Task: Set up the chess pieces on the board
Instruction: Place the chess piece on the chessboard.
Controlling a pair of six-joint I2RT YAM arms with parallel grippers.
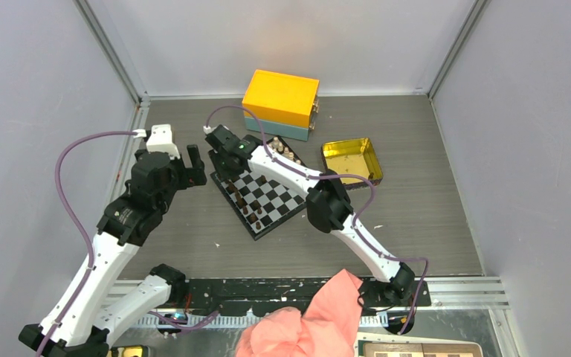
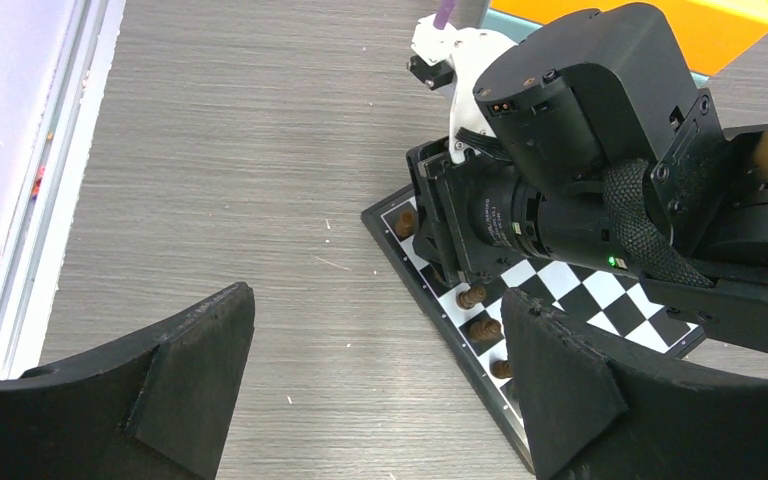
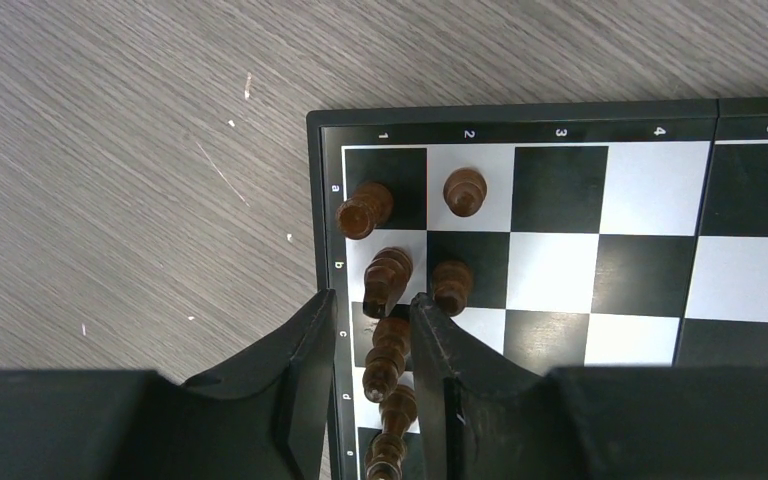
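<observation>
Looking through the right wrist camera, I see the right end effector (image 3: pixel 370 303) parted a little. Its fingers straddle one dark chess piece (image 3: pixel 390 348) that stands in the edge column of the board (image 1: pixel 276 196), with a gap showing on one side. The left end effector (image 2: pixel 380 297) gapes wide over the tabletop (image 2: pixel 260 150) beside the board, holding nothing. The board lies flat, turned diagonally, one corner pointing toward my arm bases.
</observation>
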